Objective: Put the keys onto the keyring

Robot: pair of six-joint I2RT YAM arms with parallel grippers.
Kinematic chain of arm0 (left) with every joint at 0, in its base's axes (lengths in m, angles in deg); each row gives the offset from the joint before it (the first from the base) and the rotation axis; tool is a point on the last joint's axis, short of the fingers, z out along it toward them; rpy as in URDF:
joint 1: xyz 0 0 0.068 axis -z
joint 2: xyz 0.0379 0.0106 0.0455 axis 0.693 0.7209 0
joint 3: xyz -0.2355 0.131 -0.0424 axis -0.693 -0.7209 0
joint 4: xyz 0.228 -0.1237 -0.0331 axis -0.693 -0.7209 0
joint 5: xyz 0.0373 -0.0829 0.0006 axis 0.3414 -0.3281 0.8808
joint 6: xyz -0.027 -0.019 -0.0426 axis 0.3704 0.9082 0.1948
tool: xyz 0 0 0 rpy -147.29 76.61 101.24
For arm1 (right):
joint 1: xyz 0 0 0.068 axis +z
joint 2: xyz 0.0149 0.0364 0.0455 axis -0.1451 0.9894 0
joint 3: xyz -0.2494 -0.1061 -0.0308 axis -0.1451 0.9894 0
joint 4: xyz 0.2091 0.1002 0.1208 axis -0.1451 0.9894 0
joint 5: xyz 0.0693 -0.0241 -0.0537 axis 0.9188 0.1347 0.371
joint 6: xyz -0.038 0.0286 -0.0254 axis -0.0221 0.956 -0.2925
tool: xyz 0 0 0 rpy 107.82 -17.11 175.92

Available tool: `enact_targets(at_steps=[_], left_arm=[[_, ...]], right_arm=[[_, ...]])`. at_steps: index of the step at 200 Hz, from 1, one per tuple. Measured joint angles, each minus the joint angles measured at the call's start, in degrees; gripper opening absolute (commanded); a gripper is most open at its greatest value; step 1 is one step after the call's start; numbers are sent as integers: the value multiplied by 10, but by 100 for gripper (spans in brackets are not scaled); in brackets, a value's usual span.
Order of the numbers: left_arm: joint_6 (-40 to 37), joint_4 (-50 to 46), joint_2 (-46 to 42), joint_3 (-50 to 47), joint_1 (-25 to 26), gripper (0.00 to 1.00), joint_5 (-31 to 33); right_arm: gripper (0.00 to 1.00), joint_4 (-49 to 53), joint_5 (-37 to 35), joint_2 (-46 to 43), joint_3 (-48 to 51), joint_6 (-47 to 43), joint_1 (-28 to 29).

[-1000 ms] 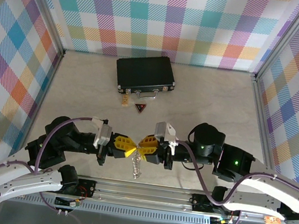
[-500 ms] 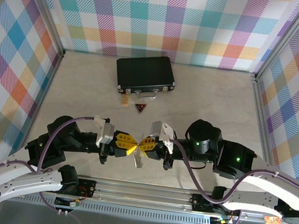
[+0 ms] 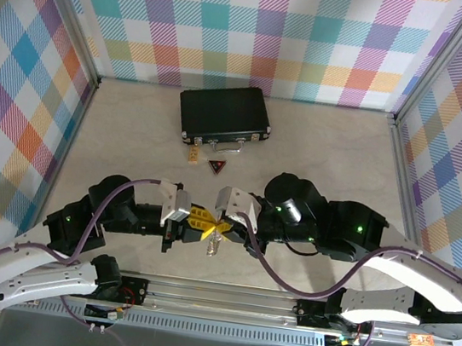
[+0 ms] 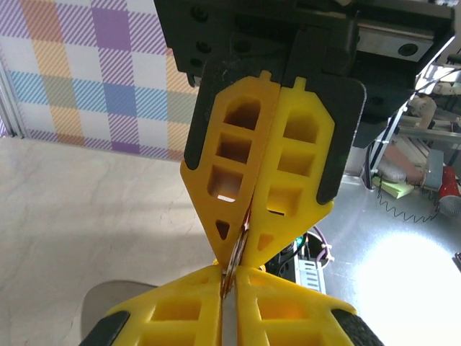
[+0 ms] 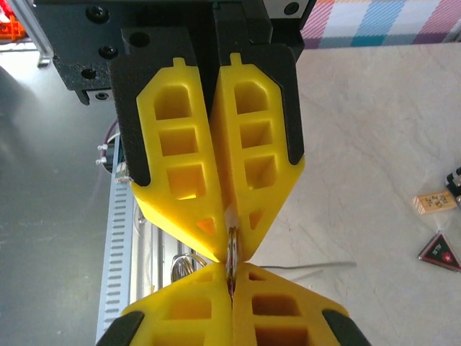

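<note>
Posting a quick status from the keyring job. Both my hands meet tip to tip on the near side of the black case [image 3: 225,114], well apart from it and roughly in line with its silver handle [image 3: 224,146]. My left hand [image 3: 208,224] comes in from the case's left and my right hand [image 3: 225,224] from its right, and their yellow fingertips touch nose to nose over the surface [image 3: 124,141].

The keyring [image 3: 214,245] is right at that meeting point, dangling from the tips on the side away from the case. On my right wrist camera a silver loop of it stands on edge. It runs out of the seam of my right fingers and down into the seam of my left ones. So my right hand is squeezed shut, pinching the ring, and my left is still closing on it. A second loop peeks out just beside it. The key, honestly, I can't pick out among all that yellow plastic.

Between the case and my hands lies a little dark triangular tag [image 3: 216,167] with a red mark, just in front of the case's handle. A small tan block [image 3: 193,156] sits beside it, near the case's front left corner. Both lie apart from my hands.
</note>
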Motion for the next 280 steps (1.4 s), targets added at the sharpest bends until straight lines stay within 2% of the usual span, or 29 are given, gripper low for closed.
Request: enact_targets(at_steps=[49, 93, 104, 112, 123, 134, 210, 252, 280], left_arm=[[-8, -7, 10, 1, 0, 0, -3], [-8, -13, 11, 4, 0, 0, -11], [-8, -14, 11, 4, 0, 0, -14], [-8, -13, 10, 4, 0, 0, -16], [-8, -7, 9, 4, 0, 0, -21], [-8, 1, 7, 4, 0, 0, -26], [8, 95, -4, -1, 0, 0, -59], [17, 110, -10, -2, 0, 0, -66], [21, 119, -10, -6, 0, 0, -68]], right_arm=[[0, 37, -6, 10, -13, -5, 1], [0, 48, -4, 17, -23, -8, 3], [14, 49, -3, 17, -23, -7, 3], [21, 48, -1, 17, -23, -5, 3], [27, 44, -1, 16, -23, -6, 4], [29, 31, -1, 12, -17, -3, 4], [24, -65, -15, -86, 81, 23, 4], [24, -91, -13, -98, 89, 29, 4], [20, -104, -6, -107, 99, 30, 4]])
